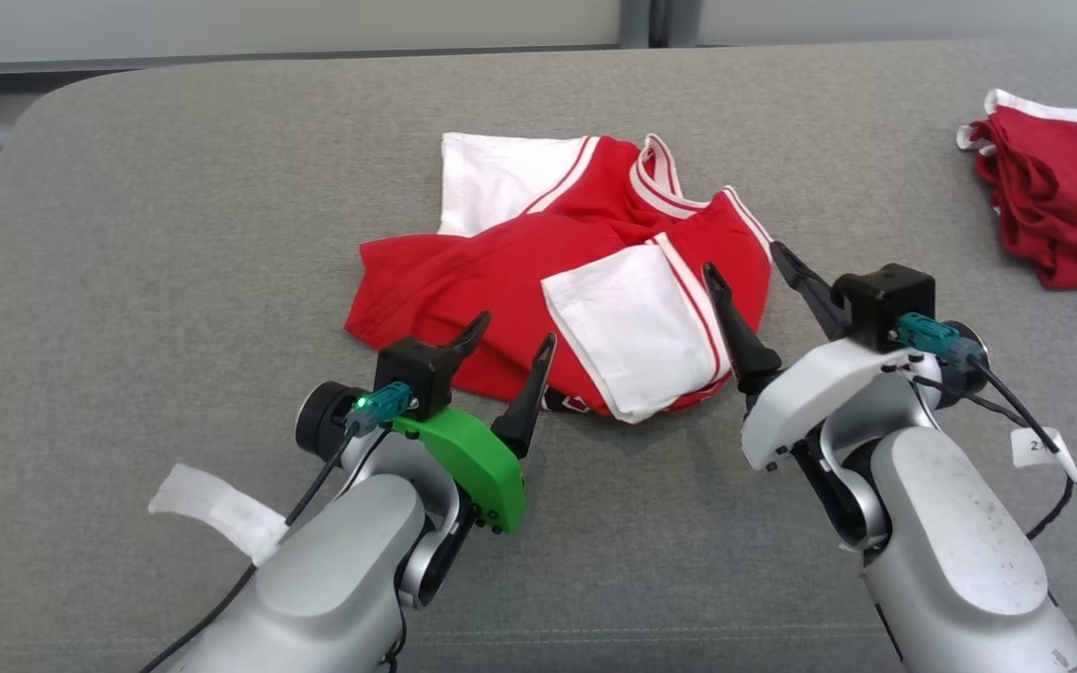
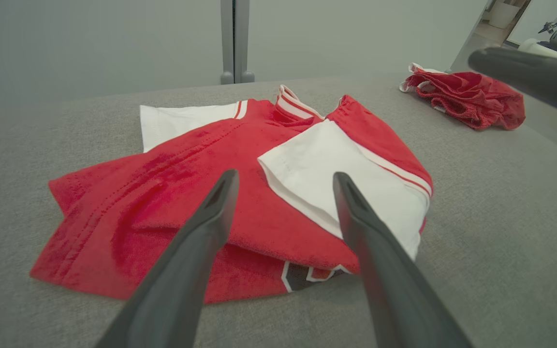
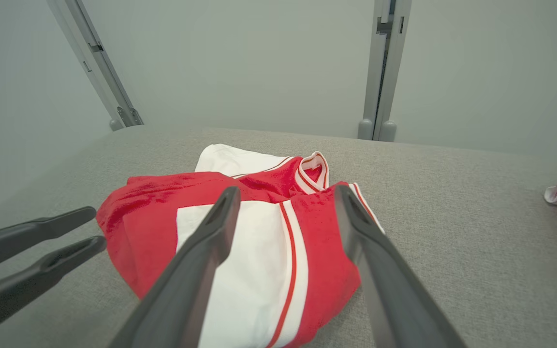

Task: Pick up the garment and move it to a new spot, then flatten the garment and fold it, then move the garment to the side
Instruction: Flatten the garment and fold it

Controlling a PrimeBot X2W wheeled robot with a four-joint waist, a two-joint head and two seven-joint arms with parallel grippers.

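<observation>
The red and white garment point(image 1: 538, 280) lay near the middle of the grey padded surface point(image 1: 174, 280), already doubled over on itself: a red panel was turned up across the body, one white sleeve point(image 1: 637, 327) was folded in on top at the robot's right, the other white sleeve point(image 1: 492, 178) poked out flat at the far left, and the striped collar point(image 1: 660, 178) sat at the far edge. The left gripper point(image 1: 516, 332) hung just above the near hem with its two fingers spread wide and nothing between them. The right gripper point(image 1: 744, 260) stood at the garment's right edge beside the folded sleeve, equally wide apart and empty. I judged the folding step to be in hand and well along, though the bundle was uneven, with a ragged near-left corner and a dark printed patch showing from under the near edge in the left wrist view. Whether the fingertips of either gripper touched the cloth was hard to tell from these angles. The next move probably called for either one more tidy fold or a two-sided pinch through all the layers at the near edge, low enough to catch the bottom layer, so the bundle could be carried aside without opening. A second red bundle point(image 1: 1062, 196) lay well apart at the far right, a likely side to aim for.
</observation>
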